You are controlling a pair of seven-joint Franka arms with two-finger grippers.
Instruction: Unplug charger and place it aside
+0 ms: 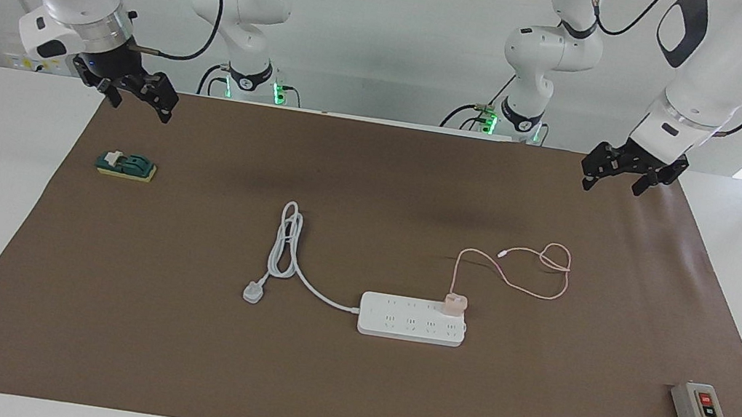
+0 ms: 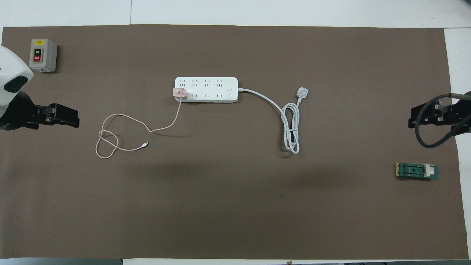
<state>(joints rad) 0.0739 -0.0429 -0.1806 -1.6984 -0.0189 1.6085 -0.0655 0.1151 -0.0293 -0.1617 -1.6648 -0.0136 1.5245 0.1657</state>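
The pale pink charger (image 1: 454, 303) (image 2: 180, 93) is plugged into the white power strip (image 1: 412, 320) (image 2: 206, 89), at the strip's end toward the left arm, in the socket row nearer to the robots. Its thin pink cable (image 1: 538, 270) (image 2: 121, 136) lies in loose loops on the mat, nearer to the robots and toward the left arm's end. My left gripper (image 1: 611, 188) (image 2: 75, 119) is open and empty, raised over the mat's edge at the left arm's end. My right gripper (image 1: 141, 111) (image 2: 412, 119) is open and empty, raised over the right arm's end.
The strip's white cord and plug (image 1: 284, 247) (image 2: 290, 125) lie coiled toward the right arm's end. A grey on/off switch box (image 1: 701, 414) (image 2: 42, 55) stands farther from the robots at the left arm's end. A green block (image 1: 126, 164) (image 2: 417, 171) lies under the right gripper's side.
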